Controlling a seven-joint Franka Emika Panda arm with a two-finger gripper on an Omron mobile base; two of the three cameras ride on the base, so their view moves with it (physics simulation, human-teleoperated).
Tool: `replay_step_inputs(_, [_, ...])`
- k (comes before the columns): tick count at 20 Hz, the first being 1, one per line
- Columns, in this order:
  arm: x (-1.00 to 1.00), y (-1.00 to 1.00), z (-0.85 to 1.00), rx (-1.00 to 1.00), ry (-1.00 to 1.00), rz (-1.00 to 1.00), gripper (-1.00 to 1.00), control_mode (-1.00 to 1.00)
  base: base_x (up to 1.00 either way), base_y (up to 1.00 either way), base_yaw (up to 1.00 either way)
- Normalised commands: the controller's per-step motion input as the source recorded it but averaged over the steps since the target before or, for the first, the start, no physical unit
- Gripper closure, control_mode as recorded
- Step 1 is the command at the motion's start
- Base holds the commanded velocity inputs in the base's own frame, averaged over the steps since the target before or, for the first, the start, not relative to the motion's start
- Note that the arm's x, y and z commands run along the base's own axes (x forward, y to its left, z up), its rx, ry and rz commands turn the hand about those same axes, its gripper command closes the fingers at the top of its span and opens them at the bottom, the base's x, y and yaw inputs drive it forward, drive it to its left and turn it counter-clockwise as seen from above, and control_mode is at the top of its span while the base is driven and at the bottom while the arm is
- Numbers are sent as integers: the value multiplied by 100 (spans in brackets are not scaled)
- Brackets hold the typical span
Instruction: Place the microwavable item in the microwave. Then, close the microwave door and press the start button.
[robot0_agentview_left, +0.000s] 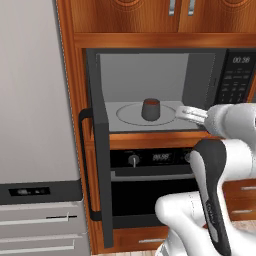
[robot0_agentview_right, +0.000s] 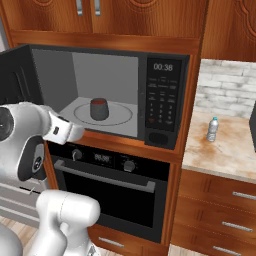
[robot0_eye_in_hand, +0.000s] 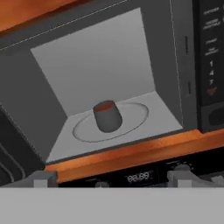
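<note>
Mug is the landmark here: it sits upright on the glass turntable inside the microwave, about centre of the disc, nothing touching it.

Nearest to the camera, gripper hangs in front of the mug, just outside the cavity mouth and off toward the keypad side in the left base view. Jaws stand wide apart w/ nothing between them; fingertips at the bottom of the hand view are well spread, mug straight ahead past them, clear of both.

So placing looks done; next step, in my judgement, is the door. The microwave door is swung fully out on the side of the mug away from the keypad, edge-on to the left base cam, its long axis vertical, bar handle on the outer face. Gripper is on the wrong side of the mug for it, so it'd have to cross the opening to get behind the panel.

Beyond the mug: grey back wall. Keypad panel to the mug's other side; start button can't be picked out, labels too small. Door window not visible from this angle. Water bottle stands on the counter, well past the keypad.
</note>
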Motion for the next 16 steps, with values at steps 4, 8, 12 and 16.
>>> replay_step_inputs(4, [-99, 44, 45, -29, -9, 26, -100, -100, 0, 0, 0])
replay_step_inputs(8, [-89, 50, 32, -32, -9, 26, -100, -100, 0, 0, 0])
replay_step_inputs(12, [-95, 49, 23, -36, -11, 24, -100, -100, 0, 0, 0])
replay_step_inputs(16, [-100, 48, 16, -37, -11, 21, -100, -100, 0, 0, 0])
